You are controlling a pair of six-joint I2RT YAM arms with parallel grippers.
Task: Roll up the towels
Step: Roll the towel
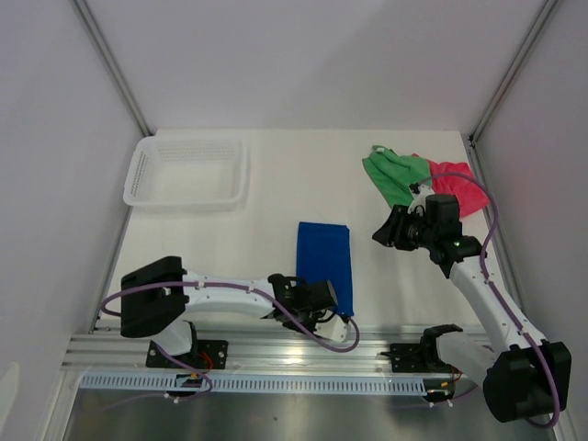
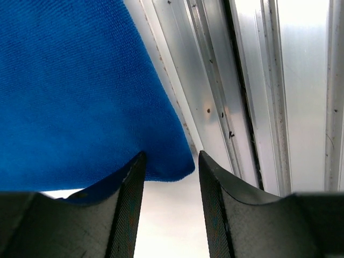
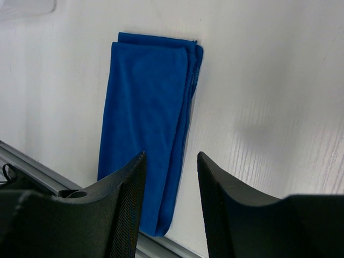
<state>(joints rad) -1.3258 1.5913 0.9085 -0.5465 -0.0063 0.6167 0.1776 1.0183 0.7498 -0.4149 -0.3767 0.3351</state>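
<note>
White table [image 1: 230, 248] holds three towels [image 1: 323, 262], one basket [image 1: 189, 203]; both arms' jaws parted, empty.

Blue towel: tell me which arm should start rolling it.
Left. The left tool is down at the blue towel's near corner, jaws open with that corner just ahead of them. The right tool, also open, hangs off to the towel's right, clear of it.

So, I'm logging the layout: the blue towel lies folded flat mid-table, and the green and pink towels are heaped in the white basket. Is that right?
Not quite. The green towel and pink towel are heaped on the table at far right, not in the white basket, which sits far left; the top external view shows it. The blue towel does lie folded flat mid-table.
</note>
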